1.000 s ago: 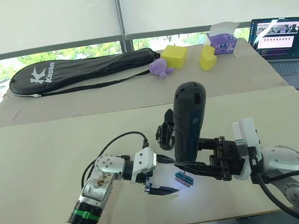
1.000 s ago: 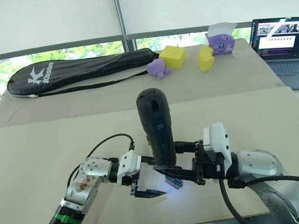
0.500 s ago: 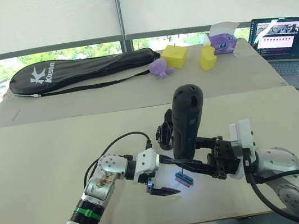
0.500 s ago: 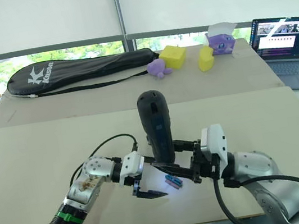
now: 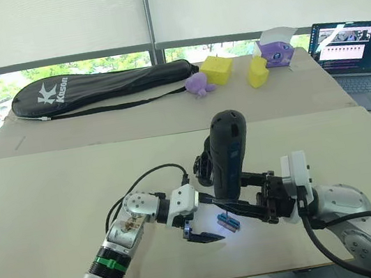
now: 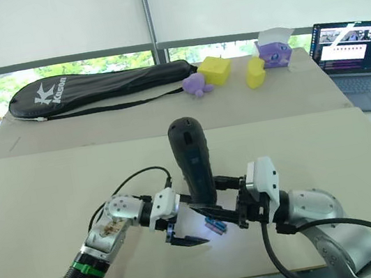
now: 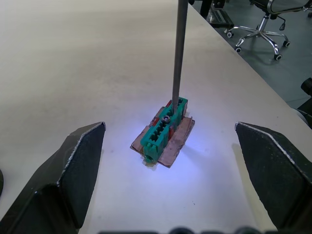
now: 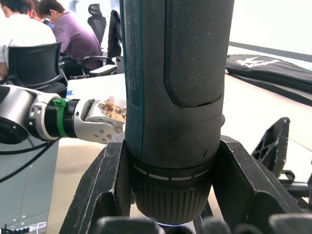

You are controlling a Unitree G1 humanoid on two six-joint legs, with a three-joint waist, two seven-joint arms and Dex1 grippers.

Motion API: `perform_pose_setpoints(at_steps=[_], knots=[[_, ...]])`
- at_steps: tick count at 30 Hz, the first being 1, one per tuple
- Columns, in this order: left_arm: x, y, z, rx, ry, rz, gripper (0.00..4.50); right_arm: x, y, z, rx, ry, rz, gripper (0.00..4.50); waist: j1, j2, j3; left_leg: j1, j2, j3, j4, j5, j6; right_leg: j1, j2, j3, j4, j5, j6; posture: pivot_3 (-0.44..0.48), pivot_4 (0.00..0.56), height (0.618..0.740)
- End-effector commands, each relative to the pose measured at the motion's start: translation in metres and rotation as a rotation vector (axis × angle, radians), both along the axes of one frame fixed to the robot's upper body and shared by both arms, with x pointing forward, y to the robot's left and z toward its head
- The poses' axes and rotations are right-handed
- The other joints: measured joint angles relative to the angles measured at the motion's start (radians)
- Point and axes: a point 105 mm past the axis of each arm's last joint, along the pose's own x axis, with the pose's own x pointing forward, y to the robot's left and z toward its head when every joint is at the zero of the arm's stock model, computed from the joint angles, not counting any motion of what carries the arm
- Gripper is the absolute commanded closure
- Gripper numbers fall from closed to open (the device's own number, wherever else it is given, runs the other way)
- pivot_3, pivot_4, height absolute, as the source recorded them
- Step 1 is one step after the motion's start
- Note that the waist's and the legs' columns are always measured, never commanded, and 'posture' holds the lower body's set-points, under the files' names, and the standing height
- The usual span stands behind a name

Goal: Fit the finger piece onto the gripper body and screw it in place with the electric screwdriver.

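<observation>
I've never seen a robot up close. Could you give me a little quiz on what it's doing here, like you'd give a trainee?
1. True or false: the left hand is clamped shut on the green block.
2. What is the right hand holding upright? A) an electric screwdriver B) a hammer C) a cup
3. Fill in: the screwdriver's thin metal tip rests on a ____ in the top of the green block.

Key: 1 false, its fingers stand apart either side of the block; 2 A; 3 screw.
</observation>
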Motion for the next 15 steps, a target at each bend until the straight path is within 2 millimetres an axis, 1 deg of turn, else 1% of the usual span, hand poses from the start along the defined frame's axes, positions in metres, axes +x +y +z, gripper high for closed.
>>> perform_pose_setpoints(at_steps=[1,15], knots=[[-0.0002,-0.0052,0.0061,-0.020,-0.042,-0.020,0.00,-0.0044,0.0009,0.0152,0.033,-0.081,0.014,2.58,0.000,0.000,0.000,0.000,0.000,0.000,0.000,0.000,0.000,0.000,0.000,0.000,0.000,0.000,0.000,0.000,0.150,0.740],[-0.0002,-0.0063,0.0048,-0.022,-0.044,-0.024,0.00,-0.0014,0.0002,0.0158,0.034,-0.079,-0.001,2.58,0.000,0.000,0.000,0.000,0.000,0.000,0.000,0.000,0.000,0.000,0.000,0.000,0.000,0.000,0.000,0.000,0.150,0.740]])
